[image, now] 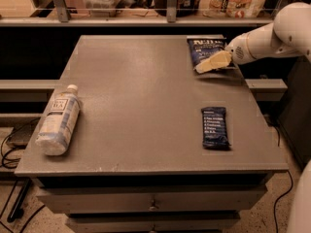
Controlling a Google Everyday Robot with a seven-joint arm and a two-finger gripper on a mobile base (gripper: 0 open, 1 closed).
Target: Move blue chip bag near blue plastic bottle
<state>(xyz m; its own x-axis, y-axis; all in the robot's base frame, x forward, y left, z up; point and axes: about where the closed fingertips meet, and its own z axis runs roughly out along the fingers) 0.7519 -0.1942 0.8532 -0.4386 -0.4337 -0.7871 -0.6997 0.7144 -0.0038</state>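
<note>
Blue chip bag (201, 50) is laid at the far right of the bench (146, 106), under the gripper (212, 62). Whether its jaws are shut cannot be told. The blue plastic bottle (58, 120) is laid at the left.

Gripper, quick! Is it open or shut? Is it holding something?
Gripper: at the table's far right corner, over the blue chip bag; whether it is open, closed or holding the bag cannot be told.

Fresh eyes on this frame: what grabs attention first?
The tool reaches over the blue chip bag at the far right corner of the table. The blue plastic bottle lies on its side at the left edge, and a dark bar wrapper lies flat at the right front.
</note>
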